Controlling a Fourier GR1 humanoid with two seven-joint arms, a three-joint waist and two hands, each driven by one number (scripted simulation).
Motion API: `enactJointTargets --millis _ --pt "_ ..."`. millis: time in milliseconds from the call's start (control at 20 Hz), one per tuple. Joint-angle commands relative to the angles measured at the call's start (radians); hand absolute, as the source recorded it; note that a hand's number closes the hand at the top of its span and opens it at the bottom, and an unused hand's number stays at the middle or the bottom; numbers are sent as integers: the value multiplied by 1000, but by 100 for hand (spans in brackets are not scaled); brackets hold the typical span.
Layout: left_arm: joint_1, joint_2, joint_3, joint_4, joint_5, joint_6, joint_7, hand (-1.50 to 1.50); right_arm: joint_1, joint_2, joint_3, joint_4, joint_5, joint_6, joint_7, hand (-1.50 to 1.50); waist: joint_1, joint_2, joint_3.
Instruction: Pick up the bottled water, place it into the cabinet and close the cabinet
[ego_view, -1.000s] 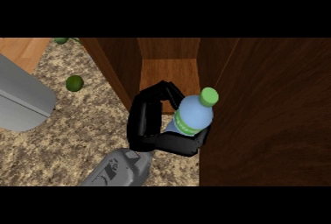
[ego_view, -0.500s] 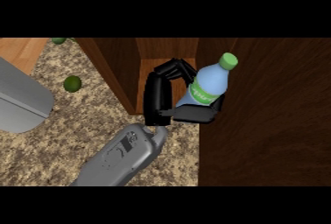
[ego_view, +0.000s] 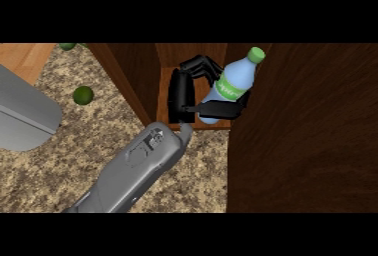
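Since its smooth, light plastic could slip, the water bottle (ego_view: 230, 89) is best held mid-body, where the hand's (ego_view: 181, 95) curled fingers (ego_view: 199, 65) grip it inside the cabinet (ego_view: 303, 125).

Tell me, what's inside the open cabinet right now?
The black hand is inside the cabinet, curled round the bottled water with its green cap. Part of the bottle sits behind the fingers, and the dark door stands open to the right.
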Motion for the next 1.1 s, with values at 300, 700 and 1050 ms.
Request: enactJointTargets --millis 300,700,1050 --pt "-51 5 150 282 69 -126 -135 150 46 3 -8 -110 -156 23 71 -150 -7 6 -1" --pt "-207 0 186 484 127 -98 -210 150 24 -6 -25 -104 -158 43 59 -150 -28 6 -1" --pt "-280 0 131 686 37 -78 -234 -150 -12 -7 -11 -50 -137 54 52 -150 -35 9 0"
